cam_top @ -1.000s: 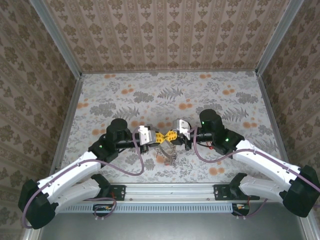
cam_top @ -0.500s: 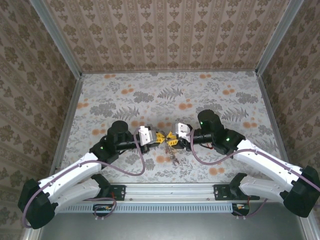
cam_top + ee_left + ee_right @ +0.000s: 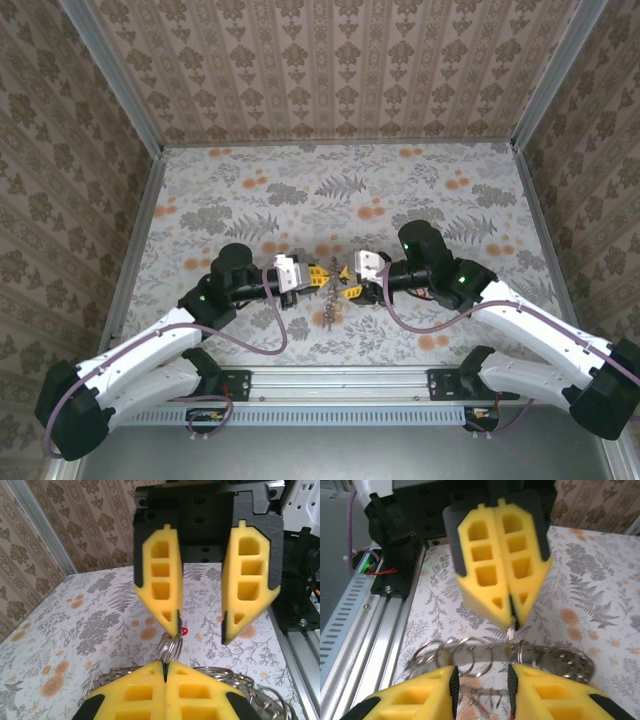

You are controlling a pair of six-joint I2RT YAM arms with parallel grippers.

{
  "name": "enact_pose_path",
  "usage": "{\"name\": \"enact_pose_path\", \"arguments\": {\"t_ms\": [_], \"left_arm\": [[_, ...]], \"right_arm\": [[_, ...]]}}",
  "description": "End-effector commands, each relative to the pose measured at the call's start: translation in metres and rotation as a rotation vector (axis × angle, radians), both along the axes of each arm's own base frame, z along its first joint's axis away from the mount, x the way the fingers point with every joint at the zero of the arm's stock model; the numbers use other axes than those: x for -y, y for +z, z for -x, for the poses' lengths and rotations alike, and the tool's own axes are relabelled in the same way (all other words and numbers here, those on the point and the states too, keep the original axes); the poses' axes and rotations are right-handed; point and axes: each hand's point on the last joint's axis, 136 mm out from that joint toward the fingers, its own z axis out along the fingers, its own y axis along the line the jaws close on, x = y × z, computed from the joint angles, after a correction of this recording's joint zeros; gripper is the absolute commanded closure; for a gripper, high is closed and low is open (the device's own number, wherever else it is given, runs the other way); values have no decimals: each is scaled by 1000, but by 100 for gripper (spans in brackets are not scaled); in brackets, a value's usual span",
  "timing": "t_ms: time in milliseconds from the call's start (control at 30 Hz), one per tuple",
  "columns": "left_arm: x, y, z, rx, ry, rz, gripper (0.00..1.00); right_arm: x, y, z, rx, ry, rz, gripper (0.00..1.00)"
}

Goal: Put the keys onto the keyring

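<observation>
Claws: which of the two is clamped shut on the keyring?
The left claw: its yellow fingers are pressed flat together, pinching the keyring at their tips. The right claw differs, with its fingers standing clearly apart.

The two arms meet tip to tip over the near middle of the table (image 3: 330, 190), just behind the rail (image 3: 340, 380) that carries their bases. The left gripper (image 3: 321, 277) points right. The right gripper (image 3: 344, 282) points left, facing it close by. Between them the keyring (image 3: 331, 302) hangs from the left gripper's tips, above the tabletop. Small rings (image 3: 470, 656) sit strung side by side along it, just ahead of the right gripper's fingers (image 3: 555, 700).
</observation>
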Motion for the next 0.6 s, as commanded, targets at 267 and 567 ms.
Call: {"name": "enact_pose_path", "arguments": {"t_ms": [267,567], "left_arm": [[2,20,6,58,-40,72,100],[4,19,6,43,-52,72,100]], "right_arm": [[-7,1,-10,-14,-30,-68,72],[-10,2,-13,-8,-40,-94,79]]}}
